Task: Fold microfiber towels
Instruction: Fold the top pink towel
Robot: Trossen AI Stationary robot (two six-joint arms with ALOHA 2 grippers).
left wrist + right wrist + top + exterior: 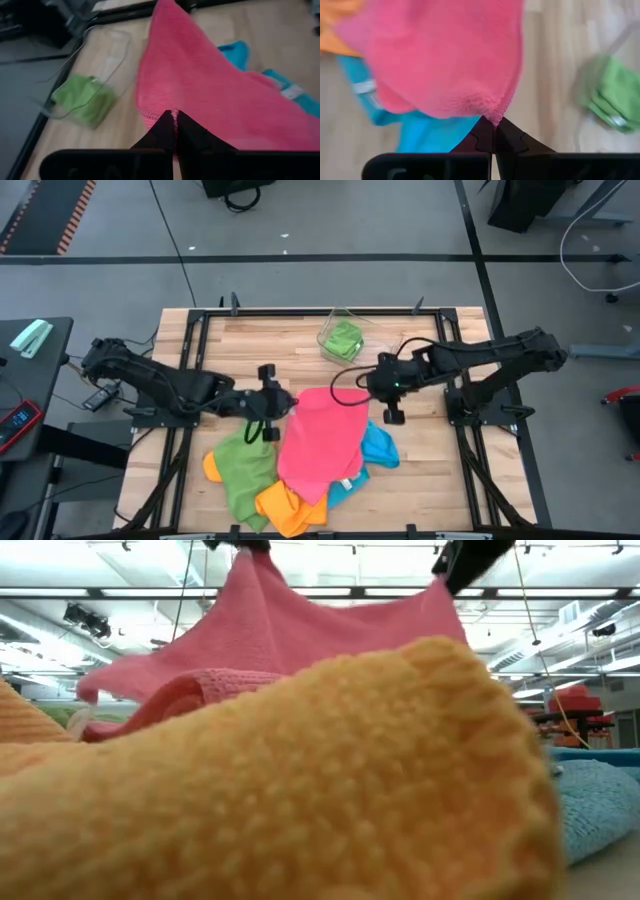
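Observation:
A pink microfiber towel (pixel 320 442) hangs between my two grippers at the table's middle. My left gripper (pixel 290 400) is shut on its far left corner and my right gripper (pixel 364 390) on its far right corner. Its near part hangs above a heap of a green towel (pixel 245 470), an orange towel (pixel 285 508) and a sky-blue towel (pixel 380 448). The orange towel (pixel 300 780) fills the front of the low view and hides the table there. Another green towel (pixel 343 338) lies folded in a clear tray. My left gripper pinches the pink towel's corner (pixel 173 114) between its two shut fingers, slanting down from the table's left. The corner is lifted, and the towel runs away from it down towards the heap. My right gripper pinches the opposite corner (pixel 496 118) between its two fingers, slanting down from the table's right. That corner is lifted; the upper edge (pixel 340 600) sags a little between the two holds, and the towel's near end (pixel 318 485) hangs above the other towels.
The clear plastic tray (pixel 330 318) stands at the table's far middle, just beyond the grippers. A black frame (pixel 190 330) runs around the wooden table top. Bare wood shows at the far left (pixel 250 345) and near right (pixel 430 470).

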